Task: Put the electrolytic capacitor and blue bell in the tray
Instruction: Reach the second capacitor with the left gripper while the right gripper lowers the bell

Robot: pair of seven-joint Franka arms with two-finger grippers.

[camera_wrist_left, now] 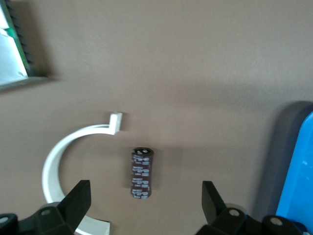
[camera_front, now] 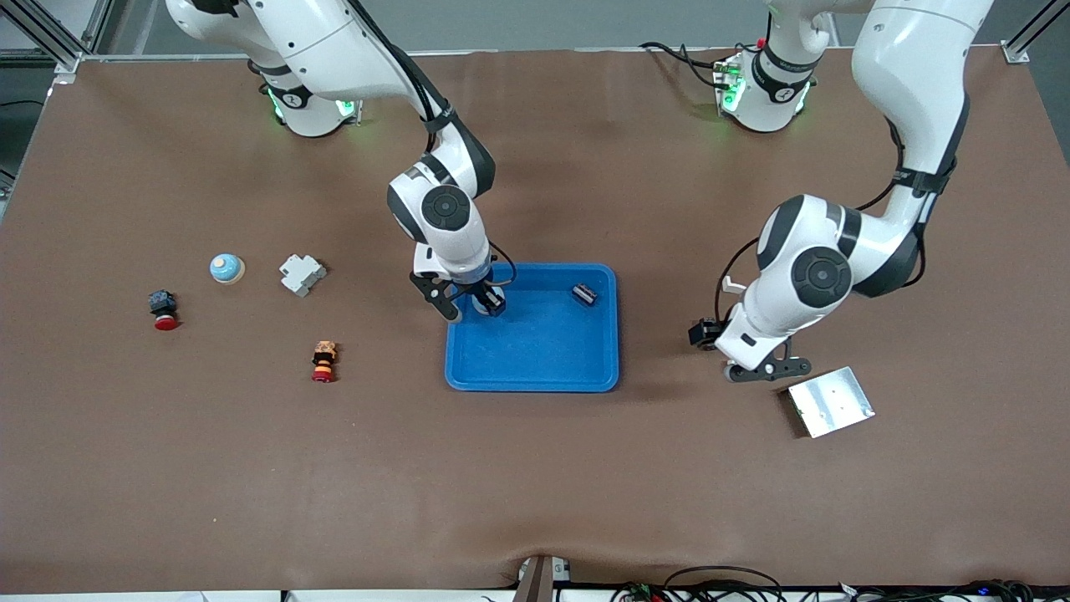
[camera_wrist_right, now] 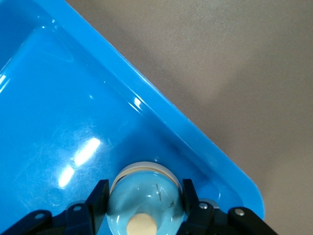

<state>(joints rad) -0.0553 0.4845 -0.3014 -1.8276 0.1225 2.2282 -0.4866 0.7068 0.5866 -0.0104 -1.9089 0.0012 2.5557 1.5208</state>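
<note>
While print on the capacitor (camera_wrist_left: 142, 173) stays unreadable, both grippers carry no labels.

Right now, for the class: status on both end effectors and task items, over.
Right end effector shut on blue bell, inside tray. Left end effector open above capacitor on table, white curved piece beside it. Another capacitor already in tray.

A wide table (camera_front: 535, 468) is covered edge to edge by a matte brown mat, lit evenly from above, with soft shadows cast on it. Aluminium frame posts (camera_front: 50, 38) are seen at its corners, and loose cables (camera_front: 719, 581) along its near edge.
</note>
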